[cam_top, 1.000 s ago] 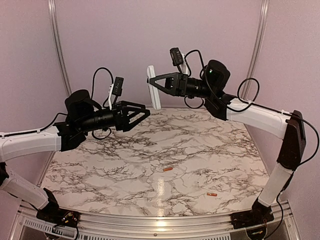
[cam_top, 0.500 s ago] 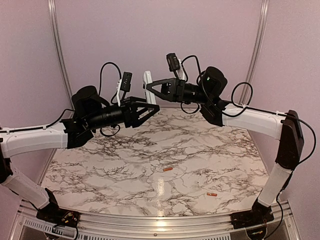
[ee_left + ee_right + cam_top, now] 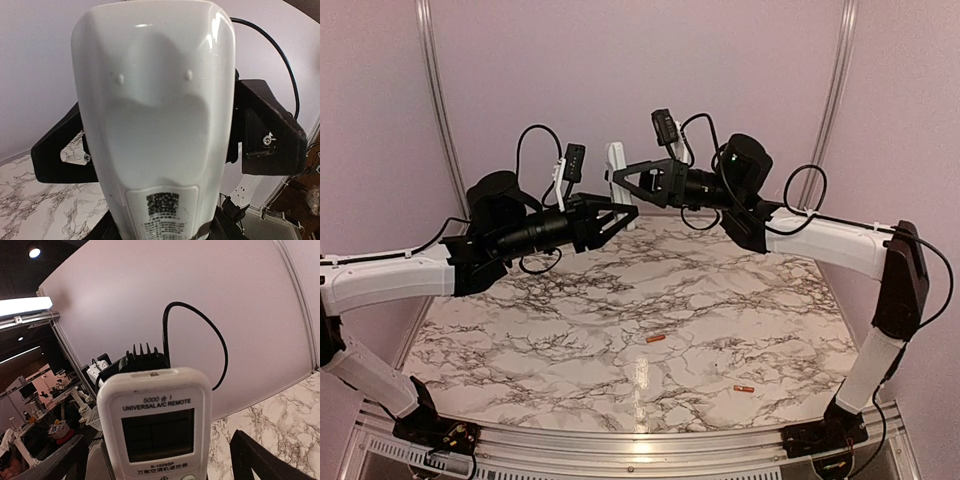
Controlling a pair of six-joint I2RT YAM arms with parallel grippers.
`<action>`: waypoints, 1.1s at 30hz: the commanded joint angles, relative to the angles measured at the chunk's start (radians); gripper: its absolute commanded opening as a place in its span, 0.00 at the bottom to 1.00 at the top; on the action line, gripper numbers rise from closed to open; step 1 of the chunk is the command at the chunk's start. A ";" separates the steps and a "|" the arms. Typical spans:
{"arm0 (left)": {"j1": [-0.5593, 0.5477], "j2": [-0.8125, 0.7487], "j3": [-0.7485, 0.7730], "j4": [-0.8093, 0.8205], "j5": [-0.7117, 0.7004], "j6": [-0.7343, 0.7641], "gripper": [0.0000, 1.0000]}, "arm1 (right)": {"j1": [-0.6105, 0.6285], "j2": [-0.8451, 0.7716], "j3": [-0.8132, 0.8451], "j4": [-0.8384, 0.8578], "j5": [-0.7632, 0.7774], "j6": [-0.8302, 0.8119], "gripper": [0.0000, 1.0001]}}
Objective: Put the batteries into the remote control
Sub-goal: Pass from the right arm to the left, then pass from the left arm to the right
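Observation:
The white remote control [image 3: 617, 158] stands upright in mid-air above the table's far edge, between both grippers. My left gripper [image 3: 624, 213] is shut on its lower part; the left wrist view is filled by its back [image 3: 155, 125] with a printed label. My right gripper [image 3: 620, 181] is open around its upper part, and its fingers [image 3: 260, 455] stand apart from the sides. The right wrist view shows the front [image 3: 157, 425] with the dark display. Two orange-red batteries lie on the marble, one mid-table [image 3: 655, 340] and one nearer the right base [image 3: 743, 388].
The marble table [image 3: 550, 330] is closed in by purple walls with metal posts [image 3: 435, 90] at the back corners. Black cables loop above both wrists. The arm bases sit at the near edge.
My left gripper has risen toward the remote and closed on its lower part. The right gripper shifted slightly left, then opened its jaws off the remote.

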 commanded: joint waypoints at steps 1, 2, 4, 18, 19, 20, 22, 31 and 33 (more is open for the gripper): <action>-0.001 -0.059 -0.008 -0.129 -0.079 0.081 0.23 | 0.007 -0.067 0.041 -0.392 0.130 -0.196 0.99; -0.002 -0.064 -0.008 -0.157 -0.095 0.094 0.22 | 0.006 -0.081 0.050 -0.474 0.173 -0.249 0.99; -0.002 -0.074 -0.009 -0.213 -0.131 0.114 0.21 | 0.006 -0.110 0.063 -0.619 0.282 -0.324 0.99; -0.004 0.012 0.057 -0.474 -0.262 0.139 0.18 | 0.004 -0.091 0.119 -0.876 0.394 -0.382 0.99; -0.005 0.018 0.061 -0.476 -0.271 0.137 0.17 | 0.003 -0.082 0.127 -0.877 0.395 -0.368 0.99; -0.005 0.025 0.067 -0.476 -0.279 0.134 0.17 | 0.004 -0.075 0.132 -0.873 0.400 -0.352 0.99; -0.007 0.049 0.087 -0.485 -0.290 0.131 0.16 | 0.002 -0.061 0.142 -0.868 0.414 -0.326 0.97; -0.021 0.105 0.130 -0.482 -0.322 0.096 0.13 | 0.004 -0.011 0.177 -0.886 0.539 -0.280 0.83; -0.026 0.113 0.140 -0.487 -0.326 0.097 0.13 | 0.004 -0.004 0.177 -0.882 0.544 -0.273 0.76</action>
